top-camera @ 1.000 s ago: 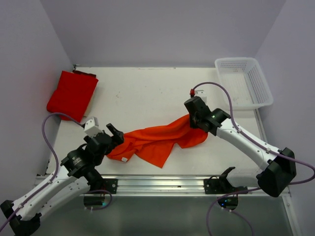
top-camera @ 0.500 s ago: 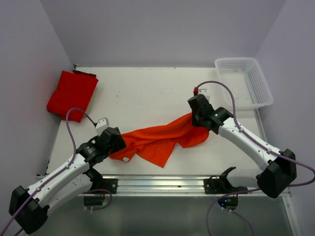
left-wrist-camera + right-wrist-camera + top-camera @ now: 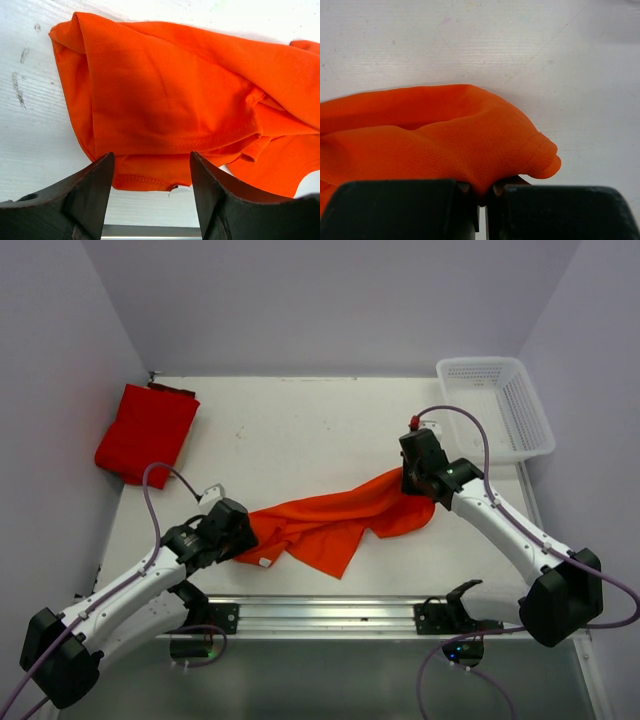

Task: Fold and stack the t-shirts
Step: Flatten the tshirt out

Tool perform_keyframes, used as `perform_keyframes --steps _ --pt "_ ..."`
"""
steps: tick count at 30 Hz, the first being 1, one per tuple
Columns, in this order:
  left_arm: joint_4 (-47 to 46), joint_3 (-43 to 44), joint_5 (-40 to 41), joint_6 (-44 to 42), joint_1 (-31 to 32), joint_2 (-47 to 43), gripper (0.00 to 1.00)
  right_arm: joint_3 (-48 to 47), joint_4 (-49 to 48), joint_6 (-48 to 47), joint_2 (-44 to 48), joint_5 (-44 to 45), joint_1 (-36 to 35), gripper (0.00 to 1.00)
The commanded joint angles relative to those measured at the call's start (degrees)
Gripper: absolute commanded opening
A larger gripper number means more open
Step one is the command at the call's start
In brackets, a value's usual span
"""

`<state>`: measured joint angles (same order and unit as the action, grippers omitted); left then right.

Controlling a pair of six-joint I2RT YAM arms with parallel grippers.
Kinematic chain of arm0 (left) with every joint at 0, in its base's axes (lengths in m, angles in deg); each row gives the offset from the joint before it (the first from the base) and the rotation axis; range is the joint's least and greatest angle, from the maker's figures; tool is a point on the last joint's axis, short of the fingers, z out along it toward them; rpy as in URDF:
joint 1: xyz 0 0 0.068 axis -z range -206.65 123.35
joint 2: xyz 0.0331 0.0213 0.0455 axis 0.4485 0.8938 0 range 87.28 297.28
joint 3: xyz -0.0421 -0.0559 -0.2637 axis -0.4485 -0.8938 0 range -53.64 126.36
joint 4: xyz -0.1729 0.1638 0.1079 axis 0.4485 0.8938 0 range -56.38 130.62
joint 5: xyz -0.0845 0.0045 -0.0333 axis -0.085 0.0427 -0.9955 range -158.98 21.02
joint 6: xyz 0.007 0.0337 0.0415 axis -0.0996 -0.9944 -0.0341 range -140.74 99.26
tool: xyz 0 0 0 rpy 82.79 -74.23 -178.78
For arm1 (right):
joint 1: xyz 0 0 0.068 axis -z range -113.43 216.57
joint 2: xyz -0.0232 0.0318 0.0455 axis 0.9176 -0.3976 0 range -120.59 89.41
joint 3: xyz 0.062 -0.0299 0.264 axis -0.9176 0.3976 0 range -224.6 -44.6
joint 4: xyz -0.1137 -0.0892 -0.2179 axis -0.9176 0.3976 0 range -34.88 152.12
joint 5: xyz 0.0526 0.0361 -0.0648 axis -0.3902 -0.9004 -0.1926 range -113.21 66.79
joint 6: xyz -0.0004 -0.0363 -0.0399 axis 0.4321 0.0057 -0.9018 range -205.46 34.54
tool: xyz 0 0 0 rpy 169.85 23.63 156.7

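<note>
Right fingers [image 3: 395, 210] pinch the orange shirt [image 3: 330, 525] at its right end so I can stretch it; left fingers [image 3: 75, 200] spread over its left hem, probably to grab next. Folded red shirt [image 3: 147, 433] sits far left.

Bright, even overhead light fills the white flat desk [image 3: 320, 430]; we note soft, short shadows under the crumpled bright orange cloth t-shirt [image 3: 170, 100], crisp fabric weave up close, and slightly soft black jaws.
</note>
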<state>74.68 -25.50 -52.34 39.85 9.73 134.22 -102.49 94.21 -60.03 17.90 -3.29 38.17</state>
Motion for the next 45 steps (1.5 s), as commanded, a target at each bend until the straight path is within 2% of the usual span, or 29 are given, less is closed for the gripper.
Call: perform_keyframes --steps 1,16,24,31,38,42,45 --pt "-0.4 0.8 -3.0 1.4 -0.4 -0.1 0.65 0.1 -3.0 -1.0 1.4 -1.2 0.8 0.0" --pt "0.5 -0.3 -1.0 1.3 -0.4 0.9 0.65 0.8 -1.8 -0.1 3.0 1.2 4.0 0.0" --pt "-5.1 -3.7 -2.1 1.2 -0.4 4.6 0.65 1.6 -1.4 0.1 3.8 0.9 5.5 0.0" --pt "-14.9 -4.5 -3.9 -0.9 -0.4 7.3 0.64 1.5 -1.9 -0.5 3.7 -0.9 5.5 0.0" --pt "-9.2 3.5 -3.1 -3.6 0.4 5.7 0.61 1.6 -2.1 -0.6 3.3 -0.9 5.5 0.0" --pt "-6.9 4.7 -4.5 -3.4 0.4 5.5 0.61 1.6 -2.3 -0.6 2.9 -0.8 5.5 0.0" --pt "-5.6 4.1 -2.0 -3.3 0.4 3.8 0.61 1.5 -2.4 -0.6 2.6 -0.8 5.5 0.0"
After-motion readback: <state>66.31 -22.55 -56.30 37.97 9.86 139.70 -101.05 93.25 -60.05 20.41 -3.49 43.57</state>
